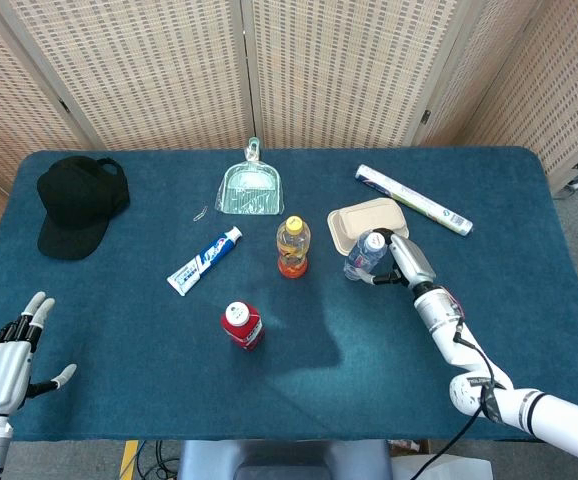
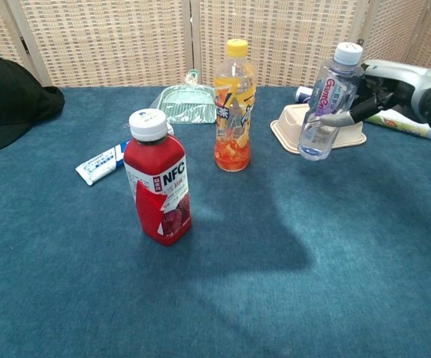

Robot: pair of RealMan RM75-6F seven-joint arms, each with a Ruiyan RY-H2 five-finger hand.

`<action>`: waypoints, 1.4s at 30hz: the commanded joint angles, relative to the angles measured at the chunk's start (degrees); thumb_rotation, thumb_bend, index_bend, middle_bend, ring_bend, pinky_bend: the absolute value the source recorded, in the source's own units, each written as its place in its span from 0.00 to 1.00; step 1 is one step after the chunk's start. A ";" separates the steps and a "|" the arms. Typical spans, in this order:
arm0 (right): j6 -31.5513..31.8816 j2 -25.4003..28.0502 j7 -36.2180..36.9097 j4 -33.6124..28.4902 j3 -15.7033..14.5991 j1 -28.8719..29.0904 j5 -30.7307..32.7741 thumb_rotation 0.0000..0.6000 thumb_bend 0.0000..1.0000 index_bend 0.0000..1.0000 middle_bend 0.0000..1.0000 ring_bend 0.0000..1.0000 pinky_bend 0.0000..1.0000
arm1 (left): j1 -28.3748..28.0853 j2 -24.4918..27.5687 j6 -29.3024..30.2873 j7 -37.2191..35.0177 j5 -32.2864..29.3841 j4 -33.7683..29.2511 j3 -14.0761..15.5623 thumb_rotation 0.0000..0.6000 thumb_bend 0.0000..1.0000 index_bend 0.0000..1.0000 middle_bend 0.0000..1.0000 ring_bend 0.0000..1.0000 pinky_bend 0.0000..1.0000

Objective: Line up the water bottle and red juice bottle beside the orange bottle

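My right hand [image 1: 406, 260] [image 2: 383, 86] grips the clear water bottle [image 1: 364, 256] [image 2: 329, 103] and holds it tilted just above the table, to the right of the orange bottle [image 1: 292, 246] [image 2: 233, 107]. The orange bottle stands upright at the table's middle. The red juice bottle [image 1: 241, 324] [image 2: 158, 177] stands upright nearer the front, left of the orange one. My left hand [image 1: 7, 360] rests open at the front left corner, far from all bottles; only the head view shows it.
A beige lidded box [image 1: 361, 222] [image 2: 316, 124] sits right behind the water bottle. A white roll [image 1: 414, 200] lies at the back right, and a green dustpan [image 1: 249, 188], a toothpaste tube [image 1: 203, 260] and a black cap [image 1: 79, 203] lie further left on the blue table [image 1: 369, 400].
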 commanded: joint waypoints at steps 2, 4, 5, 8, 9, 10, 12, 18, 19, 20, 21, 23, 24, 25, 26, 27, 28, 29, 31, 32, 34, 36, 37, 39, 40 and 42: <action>-0.65 -1.98 -1.59 2.09 0.24 1.64 0.91 1.00 0.38 0.49 0.38 0.16 0.23 | 0.02 0.03 -0.02 0.06 0.00 -0.06 0.01 1.00 0.15 0.11 0.04 0.15 0.17; -1.07 -2.93 -1.73 3.06 0.31 2.35 1.14 1.00 0.38 0.49 0.38 0.16 0.23 | 0.01 0.11 -0.02 0.12 0.02 -0.10 -0.01 1.00 0.15 0.11 0.04 0.15 0.17; -1.40 -3.30 -1.67 3.51 0.26 2.65 1.16 1.00 0.38 0.49 0.38 0.16 0.23 | 0.01 0.15 -0.02 0.15 0.01 -0.13 -0.03 1.00 0.15 0.11 0.04 0.15 0.17; -1.97 -4.65 -1.45 5.06 0.19 3.54 0.98 1.00 0.37 0.49 0.37 0.16 0.23 | -0.02 0.23 -0.08 0.19 -0.06 -0.21 -0.08 1.00 0.15 0.11 0.04 0.15 0.17; -2.02 -5.22 -1.27 5.61 0.23 3.85 0.85 1.00 0.37 0.49 0.37 0.16 0.23 | -0.04 0.21 -0.14 0.20 -0.07 -0.21 -0.08 1.00 0.15 0.11 0.04 0.15 0.17; -2.06 -5.62 -1.12 6.01 0.27 4.08 0.74 1.00 0.37 0.49 0.37 0.16 0.23 | -0.07 0.19 -0.21 0.23 -0.09 -0.22 -0.07 1.00 0.15 0.11 0.04 0.15 0.17; -2.12 -6.29 -0.93 6.75 0.26 4.49 0.45 1.00 0.37 0.49 0.36 0.16 0.23 | -0.11 0.17 -0.32 0.30 -0.13 -0.22 -0.06 1.00 0.15 0.11 0.04 0.15 0.17; -1.94 -8.14 -0.60 9.46 0.39 5.45 0.10 1.00 0.34 0.49 0.35 0.16 0.23 | -0.08 0.16 -0.33 0.15 -0.21 -0.15 -0.10 1.00 0.15 0.11 0.04 0.15 0.17; -1.87 -8.51 -0.41 10.02 0.41 5.60 0.00 1.00 0.34 0.49 0.35 0.16 0.23 | -0.07 0.17 -0.39 0.16 -0.27 -0.11 -0.07 1.00 0.15 0.11 0.04 0.15 0.17; -1.83 -8.81 -0.30 10.46 0.44 5.72 -0.08 1.00 0.34 0.49 0.35 0.16 0.23 | -0.07 0.17 -0.43 0.16 -0.29 -0.10 -0.06 1.00 0.15 0.11 0.04 0.15 0.17; -1.85 -9.17 -0.06 10.97 0.46 5.90 -0.20 1.00 0.33 0.49 0.35 0.16 0.23 | -0.08 0.16 -0.48 0.14 -0.30 -0.09 -0.04 1.00 0.15 0.11 0.04 0.15 0.17; -1.84 -9.71 0.33 11.75 0.56 6.20 -0.41 1.00 0.32 0.49 0.34 0.16 0.23 | -0.10 0.16 -0.51 0.15 -0.25 -0.05 -0.02 1.00 0.15 0.11 0.04 0.15 0.17; -1.86 -9.96 0.49 12.14 0.59 6.35 -0.54 1.00 0.31 0.49 0.34 0.16 0.23 | -0.09 0.14 -0.52 0.17 -0.26 -0.02 -0.01 1.00 0.15 0.11 0.04 0.15 0.17; -1.93 -10.26 0.74 12.64 0.64 6.57 -0.70 1.00 0.30 0.49 0.34 0.16 0.23 | -0.09 0.11 -0.55 0.19 -0.30 -0.02 0.00 1.00 0.15 0.11 0.04 0.15 0.17; -1.96 -10.49 0.87 13.05 0.67 6.74 -0.79 1.00 0.30 0.49 0.34 0.16 0.23 | -0.08 0.13 -0.57 0.16 -0.30 -0.03 0.01 1.00 0.15 0.11 0.04 0.15 0.17; -1.95 -10.75 0.95 13.50 0.71 6.91 -0.89 1.00 0.29 0.49 0.34 0.16 0.23 | -0.08 0.13 -0.59 0.13 -0.30 -0.01 0.02 1.00 0.15 0.11 0.04 0.15 0.17; -2.03 -11.06 1.03 14.04 0.71 7.14 -1.01 1.00 0.29 0.49 0.34 0.16 0.23 | -0.10 0.13 -0.67 0.15 -0.31 0.00 0.05 1.00 0.15 0.11 0.04 0.15 0.17; -2.12 -11.25 1.11 14.36 0.68 7.28 -1.09 1.00 0.29 0.49 0.33 0.16 0.23 | -0.12 0.12 -0.72 0.19 -0.34 0.00 0.05 1.00 0.15 0.11 0.04 0.15 0.17; -2.20 -11.60 1.31 15.09 0.56 7.50 -1.38 1.00 0.29 0.49 0.33 0.16 0.23 | -0.15 0.11 -0.69 0.20 -0.34 0.00 -0.01 1.00 0.15 0.11 0.04 0.15 0.17; -2.23 -11.75 1.53 15.36 0.58 7.57 -1.43 1.00 0.29 0.48 0.33 0.16 0.23 | -0.16 0.08 -0.72 0.21 -0.35 0.00 -0.02 1.00 0.15 0.11 0.04 0.15 0.17; -2.47 -11.93 2.24 15.73 0.66 7.70 -1.52 1.00 0.27 0.48 0.32 0.16 0.23 | -0.27 0.06 -0.92 0.30 -0.32 -0.03 0.02 1.00 0.15 0.11 0.04 0.15 0.17; -2.62 -11.99 2.68 16.03 0.65 7.84 -1.75 1.00 0.26 0.47 0.32 0.16 0.23 | -0.38 0.06 -1.04 0.44 -0.29 -0.14 -0.01 1.00 0.15 0.11 0.04 0.15 0.17; -2.71 -11.97 2.89 16.06 0.66 7.91 -1.85 1.00 0.26 0.47 0.32 0.16 0.23 | -0.43 0.09 -1.09 0.46 -0.29 -0.22 -0.04 1.00 0.15 0.11 0.04 0.15 0.17; -2.88 -11.93 3.20 16.11 0.64 8.03 -2.03 1.00 0.26 0.46 0.32 0.16 0.23 | -0.51 0.11 -1.10 0.59 -0.30 -0.27 -0.12 1.00 0.15 0.11 0.04 0.15 0.17; -2.87 -11.98 3.33 16.26 0.63 8.11 -2.15 1.00 0.26 0.46 0.32 0.16 0.23 | -0.56 0.13 -1.16 0.66 -0.31 -0.28 -0.15 1.00 0.15 0.11 0.04 0.15 0.17; -2.91 -12.03 3.47 16.42 0.61 8.18 -2.24 1.00 0.26 0.45 0.31 0.16 0.23 | -0.62 0.14 -1.22 0.71 -0.36 -0.29 -0.18 1.00 0.15 0.11 0.04 0.15 0.17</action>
